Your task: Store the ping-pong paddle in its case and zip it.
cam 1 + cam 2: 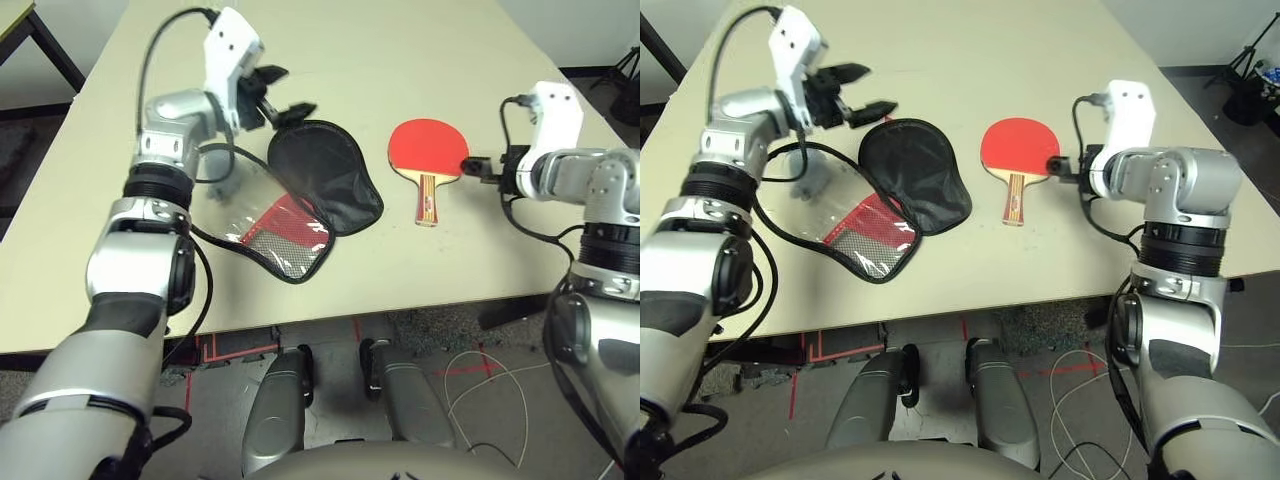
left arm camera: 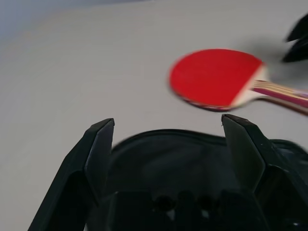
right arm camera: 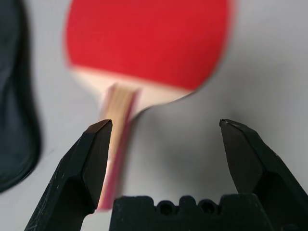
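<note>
Case [image 1: 300, 205] lies opened flat on the table [image 1: 420, 270], clear half nearest the robot, black half beyond. Paddle [image 1: 428, 150] rests red face up just to its right, handle toward the robot. Right gripper [image 3: 166, 149]: fingers apart, empty, beside the blade. Left gripper [image 2: 166, 144]: fingers apart, empty, over the case's far edge.

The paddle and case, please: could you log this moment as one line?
case: open flat on table | ping-pong paddle: beside case, outside | left claw: open over case | right claw: open by paddle
</note>
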### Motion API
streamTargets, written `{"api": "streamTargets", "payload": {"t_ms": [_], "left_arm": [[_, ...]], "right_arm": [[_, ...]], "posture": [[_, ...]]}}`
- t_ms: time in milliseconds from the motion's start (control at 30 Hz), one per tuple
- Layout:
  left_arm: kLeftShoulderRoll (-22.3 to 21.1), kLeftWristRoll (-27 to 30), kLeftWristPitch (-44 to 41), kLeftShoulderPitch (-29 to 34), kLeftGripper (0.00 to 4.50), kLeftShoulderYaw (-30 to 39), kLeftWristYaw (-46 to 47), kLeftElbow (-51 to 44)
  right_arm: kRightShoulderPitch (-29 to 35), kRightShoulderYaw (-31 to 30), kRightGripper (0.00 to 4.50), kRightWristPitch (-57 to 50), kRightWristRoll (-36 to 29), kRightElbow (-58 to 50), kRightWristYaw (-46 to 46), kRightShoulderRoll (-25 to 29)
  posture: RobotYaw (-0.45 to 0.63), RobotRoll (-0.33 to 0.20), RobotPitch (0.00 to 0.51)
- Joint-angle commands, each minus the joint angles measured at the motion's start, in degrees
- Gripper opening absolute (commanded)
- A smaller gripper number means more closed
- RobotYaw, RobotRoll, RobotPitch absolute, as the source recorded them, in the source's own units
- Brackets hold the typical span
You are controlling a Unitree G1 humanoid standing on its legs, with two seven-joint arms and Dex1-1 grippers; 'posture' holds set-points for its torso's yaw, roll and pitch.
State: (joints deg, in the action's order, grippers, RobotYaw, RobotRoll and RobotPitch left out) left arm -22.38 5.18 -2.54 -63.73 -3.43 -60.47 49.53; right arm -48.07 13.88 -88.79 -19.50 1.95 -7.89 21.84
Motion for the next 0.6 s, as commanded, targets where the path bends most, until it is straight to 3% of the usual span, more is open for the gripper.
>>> {"api": "streamTargets", "payload": {"t_ms": [33, 467, 600], "left_arm": [[0.8, -0.4, -1.9, 2.2, 4.47, -1.1, -0.1, -3.9], [1.7, 0.4, -7.6, 8.9, 4.47, -1.7, 1.3, -14.0], [1.6, 0.6, -9.4, 11.0, 4.47, -1.8, 1.8, -17.4]], "right_arm": [[-1.1, -1.3, 4.5, -2.3, 0.6, -1.1, 0.1, -0.9], [-3.7, -5.7, 4.5, 4.0, 3.8, 9.1, 0.0, -2.8], [-4.8, -4.6, 4.5, 5.0, 5.4, 12.6, 1.7, -4.8]], "posture": [[-0.04, 0.0, 0.141], [-0.01, 0.0, 0.185], [0.0, 0.0, 0.208]]}}
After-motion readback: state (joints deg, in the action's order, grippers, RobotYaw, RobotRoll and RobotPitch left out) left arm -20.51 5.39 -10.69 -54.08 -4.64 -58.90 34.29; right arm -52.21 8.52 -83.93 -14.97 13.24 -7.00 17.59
